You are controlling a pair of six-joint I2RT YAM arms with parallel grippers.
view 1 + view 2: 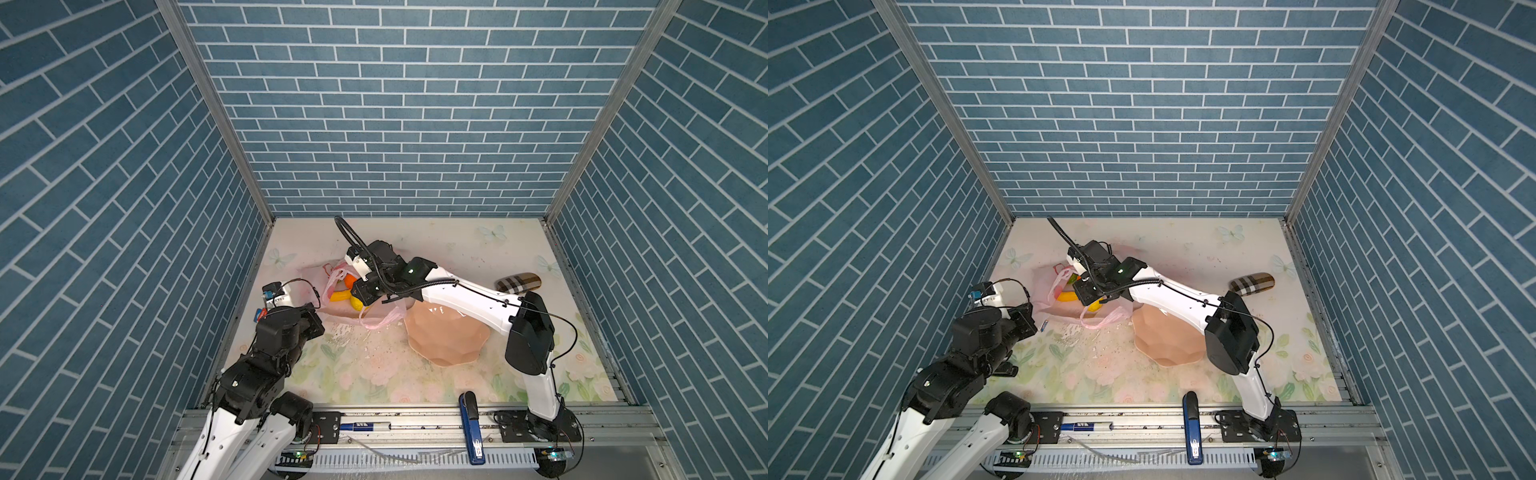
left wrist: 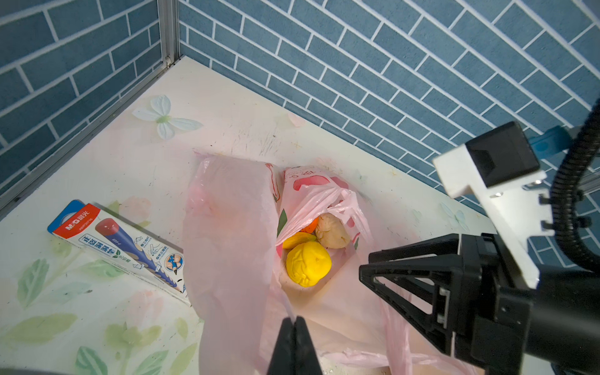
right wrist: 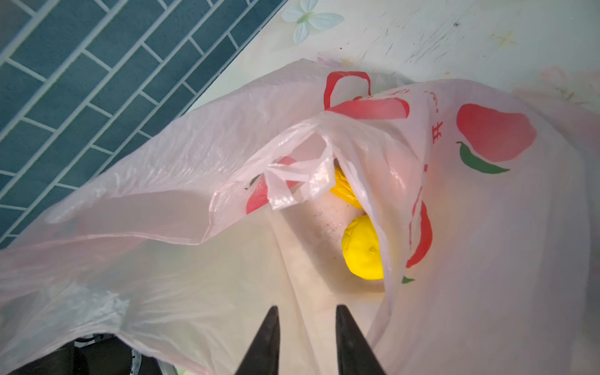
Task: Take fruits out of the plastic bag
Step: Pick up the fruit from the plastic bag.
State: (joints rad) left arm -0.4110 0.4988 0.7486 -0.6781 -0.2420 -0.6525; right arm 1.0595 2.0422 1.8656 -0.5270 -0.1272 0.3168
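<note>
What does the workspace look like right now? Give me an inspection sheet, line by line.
Surface: floral table mat, scuffed and flecked.
Job's things: plastic bag lies open; lemon, banana, small orange and cream lumpy fruit inside.
Clutter: bowl, no fruit seen in it; pencil box beside the bag; plaid case far right; stapler and marker on the front rail.
End effectors: left end effector shut on bag film; right end effector open at the bag mouth, holding nothing.
Cables: black hose loops above the right wrist; nothing seen snagged.
Surroundings: blue brick-pattern walls on three sides.
</note>
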